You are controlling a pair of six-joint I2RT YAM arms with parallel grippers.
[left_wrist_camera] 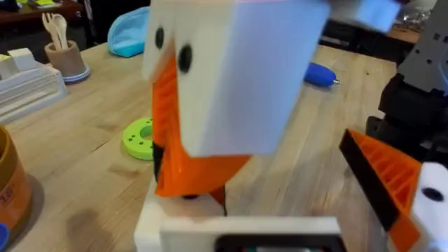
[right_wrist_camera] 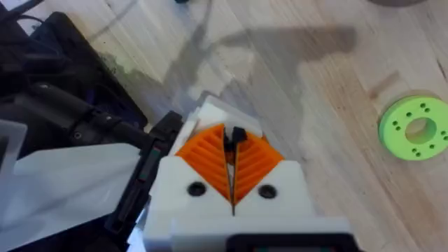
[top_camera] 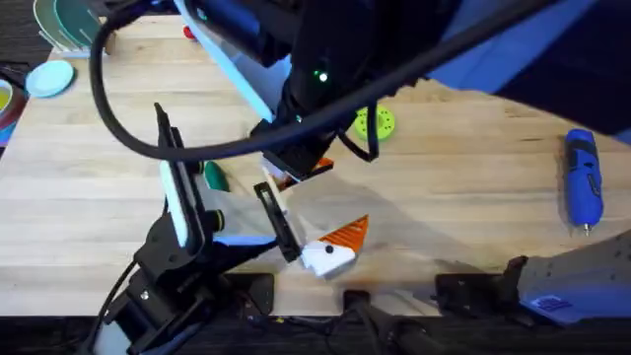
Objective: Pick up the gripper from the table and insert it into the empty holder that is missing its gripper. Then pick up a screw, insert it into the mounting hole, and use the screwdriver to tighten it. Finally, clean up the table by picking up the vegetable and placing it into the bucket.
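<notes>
The screw (right_wrist_camera: 236, 134), a small dark part (identified as such by judgement), was clamped between the closed orange pads of the right gripper (right_wrist_camera: 232, 150). The pads met along their length with the screw pinched at the tips. Directly beneath the tips lay a white part, taken to be the holder (right_wrist_camera: 210, 105); its mounting hole could not be made out. In the overhead view the right gripper hung over the table (top_camera: 473, 148) near centre. The left gripper (top_camera: 330, 251) lay low at 6 o'clock of it; whether the left gripper was wide or narrow could not be told. The vegetable (top_camera: 215, 177) lay at 9 o'clock of the right gripper. The green disc (top_camera: 375, 123) lay at 2 o'clock, and the screwdriver (top_camera: 582, 182) lay well apart at 3 o'clock, untouched. The bucket (left_wrist_camera: 10, 189) stood at the edge of the left wrist view. The step in hand was judged to be screw insertion. The next move called for aligning the screw with the hole, lowering it straight and releasing only once seated; a tilted screw was the likely fault.
</notes>
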